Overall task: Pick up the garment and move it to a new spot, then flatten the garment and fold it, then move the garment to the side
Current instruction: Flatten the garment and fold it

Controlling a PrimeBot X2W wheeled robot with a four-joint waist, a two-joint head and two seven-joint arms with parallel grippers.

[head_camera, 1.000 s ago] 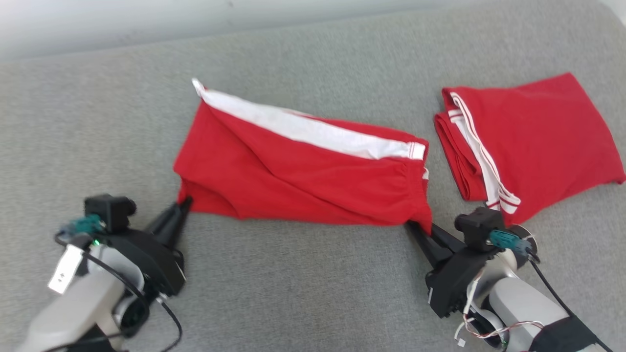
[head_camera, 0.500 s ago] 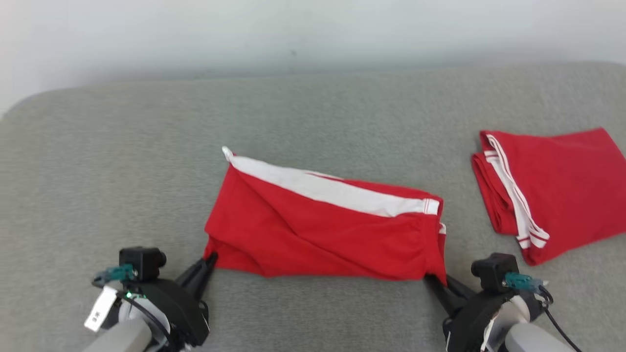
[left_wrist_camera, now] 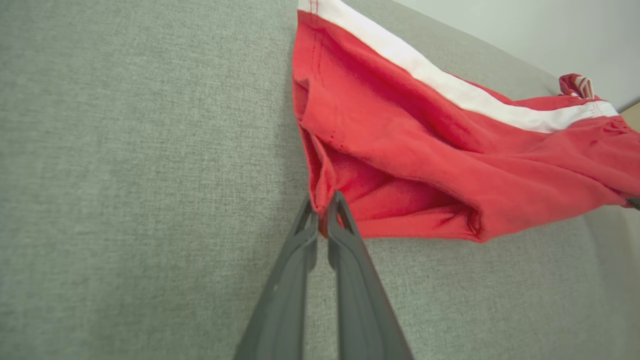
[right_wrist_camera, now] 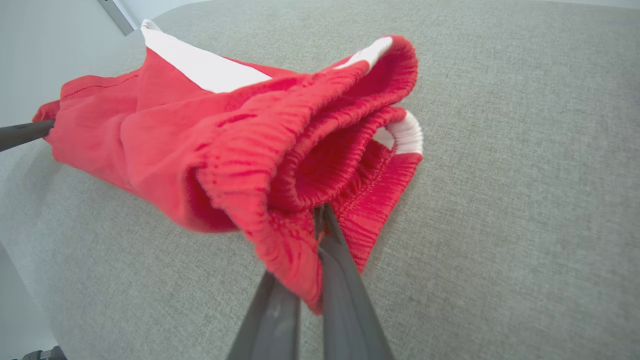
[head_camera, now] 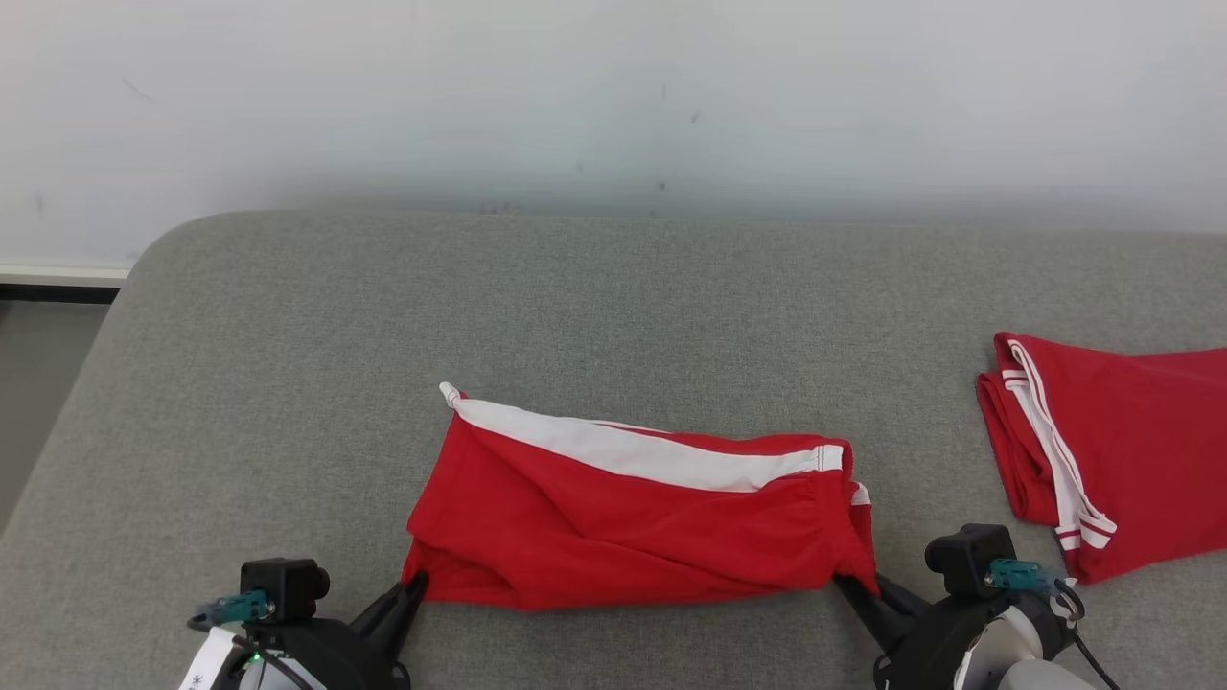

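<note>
The garment [head_camera: 623,527] is a pair of red shorts with a white side stripe, folded lengthwise and stretched across the grey cushion [head_camera: 383,316]. My left gripper [head_camera: 418,581] is shut on its near left corner, seen close in the left wrist view with the gripper [left_wrist_camera: 322,210] pinching the red hem of the garment [left_wrist_camera: 425,150]. My right gripper [head_camera: 844,581] is shut on the near right corner at the elastic waistband. In the right wrist view the gripper [right_wrist_camera: 320,220] pinches the bunched waistband of the garment [right_wrist_camera: 240,135].
A second red garment [head_camera: 1112,450] with white stripes lies folded at the right edge of the cushion. A pale wall [head_camera: 613,96] rises behind the cushion. The cushion's rounded left end [head_camera: 144,278] drops to the floor [head_camera: 38,402].
The head camera has tilted up, so everything sits lower in the picture and the wall shows. Both grippers keep hold of the garment's near corners, and it looks about as stretched as before.
</note>
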